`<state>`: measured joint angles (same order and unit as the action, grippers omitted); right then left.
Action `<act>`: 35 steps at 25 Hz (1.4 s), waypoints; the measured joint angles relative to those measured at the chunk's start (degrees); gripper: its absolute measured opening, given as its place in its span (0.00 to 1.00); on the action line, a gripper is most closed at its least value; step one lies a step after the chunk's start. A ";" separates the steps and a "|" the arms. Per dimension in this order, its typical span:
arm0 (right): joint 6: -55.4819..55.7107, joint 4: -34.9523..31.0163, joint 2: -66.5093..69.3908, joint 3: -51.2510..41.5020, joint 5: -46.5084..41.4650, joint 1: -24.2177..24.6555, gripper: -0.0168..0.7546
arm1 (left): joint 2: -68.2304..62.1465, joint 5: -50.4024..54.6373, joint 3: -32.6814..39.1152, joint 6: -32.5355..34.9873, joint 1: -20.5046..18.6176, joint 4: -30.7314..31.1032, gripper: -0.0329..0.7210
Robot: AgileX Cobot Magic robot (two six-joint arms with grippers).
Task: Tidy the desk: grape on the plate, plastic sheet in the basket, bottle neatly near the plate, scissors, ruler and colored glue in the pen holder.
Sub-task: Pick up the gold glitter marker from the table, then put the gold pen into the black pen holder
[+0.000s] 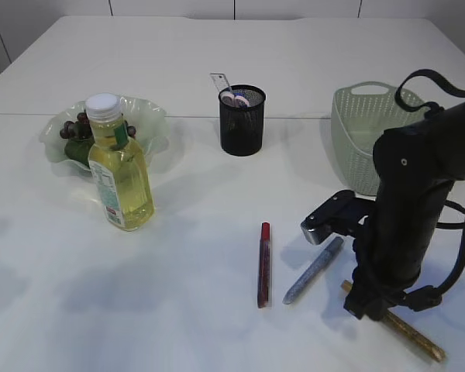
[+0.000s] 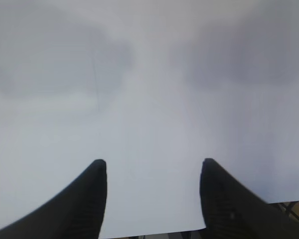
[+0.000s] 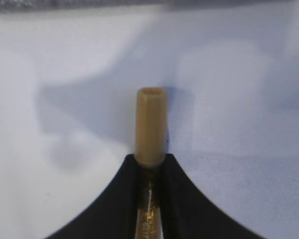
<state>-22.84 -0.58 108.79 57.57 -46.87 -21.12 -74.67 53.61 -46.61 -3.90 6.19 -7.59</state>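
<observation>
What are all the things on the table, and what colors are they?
bottle: one, yellow liquid, white cap, front left, beside the plate.
plate: one, pale green, wavy rim, back left.
grapes: one dark bunch, on the plate.
pen holder: one, black mesh, back middle.
scissors: one pair, pinkish handles, in the pen holder.
ruler: one, clear, in the pen holder.
basket: one, pale green, back right.
red glue pen: one, lying front middle.
silver glue pen: one, lying beside the red one.
gold glue pen: one, front right, between the right gripper's jaws.
left gripper: black, open over bare table.
right gripper: black, closed on the gold glue pen.
</observation>
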 joint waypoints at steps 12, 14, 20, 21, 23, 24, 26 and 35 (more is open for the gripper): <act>-5.03 -8.99 -5.53 16.45 -4.20 0.00 0.16 | 0.00 -0.16 0.00 0.00 0.00 0.00 0.62; -5.69 -10.47 -5.53 21.12 -4.29 0.00 0.16 | 0.00 -0.16 0.00 0.00 0.00 0.00 0.62; -6.61 -17.51 -1.59 36.17 -3.76 2.24 0.16 | 0.00 -0.16 0.00 0.00 0.00 0.00 0.62; -6.70 -18.94 -0.48 37.95 -3.45 2.95 0.16 | 0.00 -0.16 0.00 0.00 0.00 0.00 0.62; -6.73 -21.72 1.59 41.76 -2.16 4.30 0.16 | 0.00 -0.16 0.00 0.00 0.00 0.00 0.62; -6.97 -23.38 2.69 43.27 -1.33 5.01 0.16 | 0.00 -0.16 0.00 0.00 0.00 0.00 0.62; -8.15 -26.54 4.56 45.38 1.35 6.14 0.16 | 0.00 -0.16 0.00 0.00 0.00 0.00 0.62; -25.45 -44.28 13.35 52.32 13.83 7.44 0.16 | 0.00 -0.16 0.00 0.00 0.00 0.00 0.62</act>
<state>-48.29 -44.86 122.13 109.90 -33.04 -13.68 -74.67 53.45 -46.61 -3.90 6.19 -7.59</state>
